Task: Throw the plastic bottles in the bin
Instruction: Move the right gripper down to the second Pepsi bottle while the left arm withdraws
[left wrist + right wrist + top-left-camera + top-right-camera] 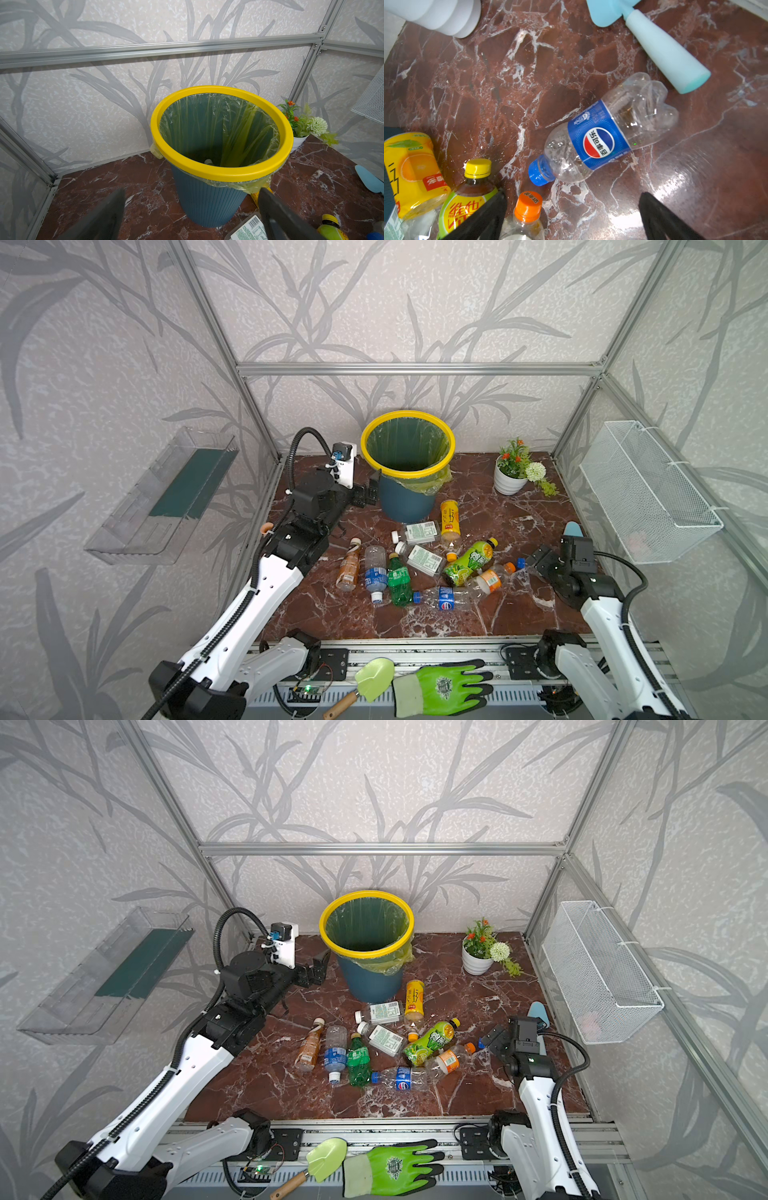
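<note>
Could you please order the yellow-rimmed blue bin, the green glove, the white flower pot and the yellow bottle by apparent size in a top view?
1. Round dark blue plastic bin with yellow rim
2. Green rubber glove, though nearer the camera
3. White flower pot and yellow plastic bottle: too alike to rank.

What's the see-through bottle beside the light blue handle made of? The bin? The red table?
Bottle: thin clear plastic, glossy; the table shows through it. Bin: probably hard plastic, matte ribbed blue wall, yellow rim, filmy green liner. Table: looks like polished red marble with white veins, maybe a print.
</note>
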Available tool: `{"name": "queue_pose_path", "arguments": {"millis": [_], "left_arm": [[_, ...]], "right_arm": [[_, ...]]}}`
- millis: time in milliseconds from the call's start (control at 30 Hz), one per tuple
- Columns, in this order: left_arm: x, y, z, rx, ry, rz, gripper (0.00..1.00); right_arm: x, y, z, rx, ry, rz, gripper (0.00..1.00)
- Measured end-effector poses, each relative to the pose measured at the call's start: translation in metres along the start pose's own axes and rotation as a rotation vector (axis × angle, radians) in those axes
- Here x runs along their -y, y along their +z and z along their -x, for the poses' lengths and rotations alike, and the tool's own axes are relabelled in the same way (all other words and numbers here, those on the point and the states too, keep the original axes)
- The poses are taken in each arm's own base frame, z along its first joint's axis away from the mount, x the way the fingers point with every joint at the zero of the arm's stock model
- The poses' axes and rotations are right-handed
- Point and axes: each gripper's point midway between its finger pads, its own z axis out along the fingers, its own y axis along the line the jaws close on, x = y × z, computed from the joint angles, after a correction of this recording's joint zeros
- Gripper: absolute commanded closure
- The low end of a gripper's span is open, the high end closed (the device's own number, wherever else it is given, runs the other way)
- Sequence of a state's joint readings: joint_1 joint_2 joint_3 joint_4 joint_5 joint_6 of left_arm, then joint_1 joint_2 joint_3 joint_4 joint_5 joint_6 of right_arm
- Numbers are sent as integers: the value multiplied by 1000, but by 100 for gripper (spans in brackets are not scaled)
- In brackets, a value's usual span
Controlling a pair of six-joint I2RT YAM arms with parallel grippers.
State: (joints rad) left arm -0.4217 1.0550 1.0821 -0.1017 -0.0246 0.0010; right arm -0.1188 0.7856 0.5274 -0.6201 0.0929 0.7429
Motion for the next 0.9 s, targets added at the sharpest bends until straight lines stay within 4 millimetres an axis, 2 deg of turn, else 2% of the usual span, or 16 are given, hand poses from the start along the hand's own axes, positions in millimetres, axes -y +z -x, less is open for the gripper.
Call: {"name": "queue_pose_path", "arguments": {"millis": [300,600,900], "left_arm": [[3,7,-12,-32,11,-15,1],[5,10,-20,-52,25,-22,1],[4,4,-22,-48,30,-19,1]], "right_arm": [[18,9,8,17,136,-75,1],[28,30,5,-37,150,-145,1],[20,50,8,-60,120,-133,10]]}}
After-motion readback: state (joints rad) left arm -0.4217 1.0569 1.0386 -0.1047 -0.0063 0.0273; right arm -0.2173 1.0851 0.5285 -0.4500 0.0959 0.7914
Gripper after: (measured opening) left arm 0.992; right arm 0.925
